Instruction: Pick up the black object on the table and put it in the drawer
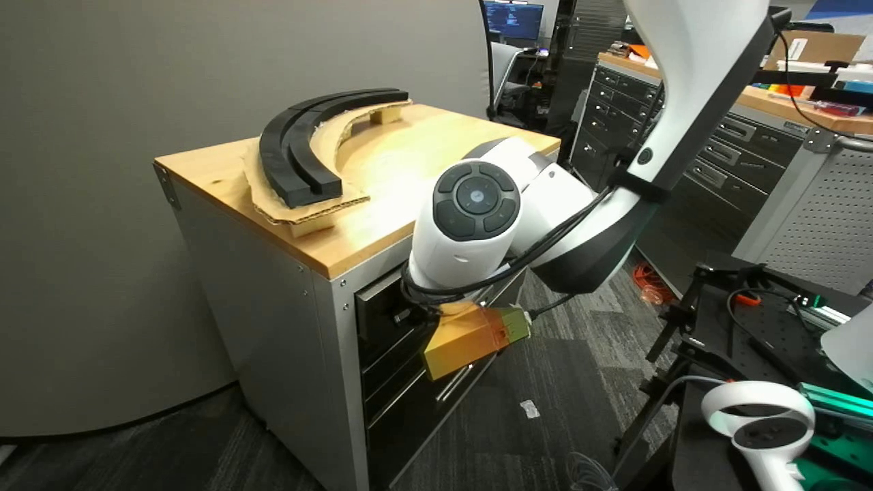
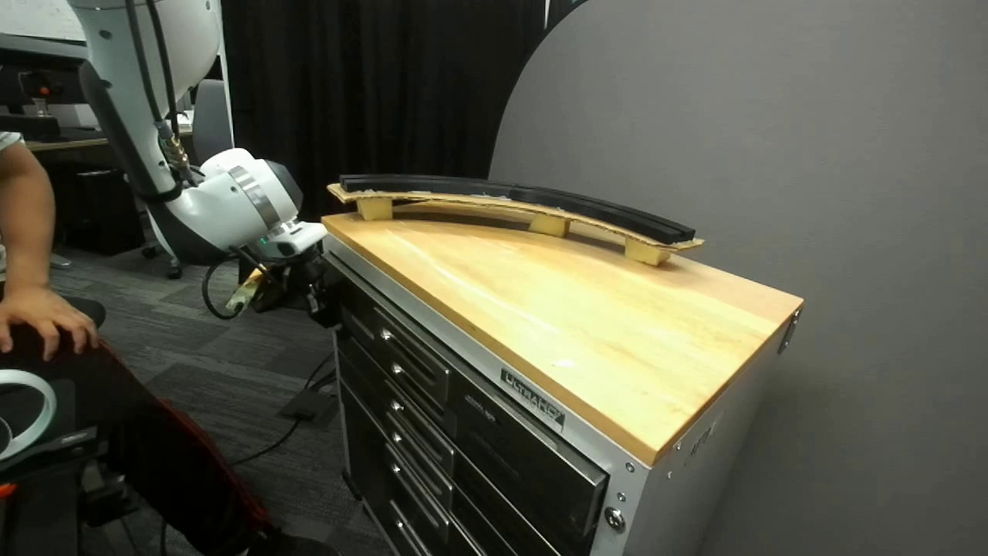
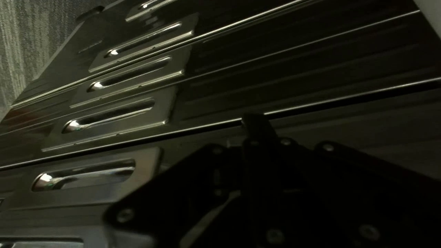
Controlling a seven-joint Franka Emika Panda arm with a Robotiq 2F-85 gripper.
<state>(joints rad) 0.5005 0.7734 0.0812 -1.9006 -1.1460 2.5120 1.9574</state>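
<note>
The tabletop [image 2: 540,301] is smooth wood with a soft sheen. At ten o'clock in an exterior view lie matt black, plastic-looking curved pieces [image 1: 299,144] and rough-edged corrugated cardboard [image 1: 326,144]. The top drawer [image 2: 525,455] looks like dark satin metal; handles [image 3: 113,127] between eight and eleven o'clock in the wrist view gleam as if polished. The claw [image 3: 256,125] looks matt black.

The arm [image 1: 689,82] is smooth white with charcoal shells [image 1: 580,266], 2 black cables [image 2: 142,66] and, facing me, a round dark button pad [image 1: 477,200]; near that, an orange-and-yellow block [image 1: 464,341]. The gripper [image 3: 259,121], poorly lit, seems black with silvery screws [image 3: 125,215].
</note>
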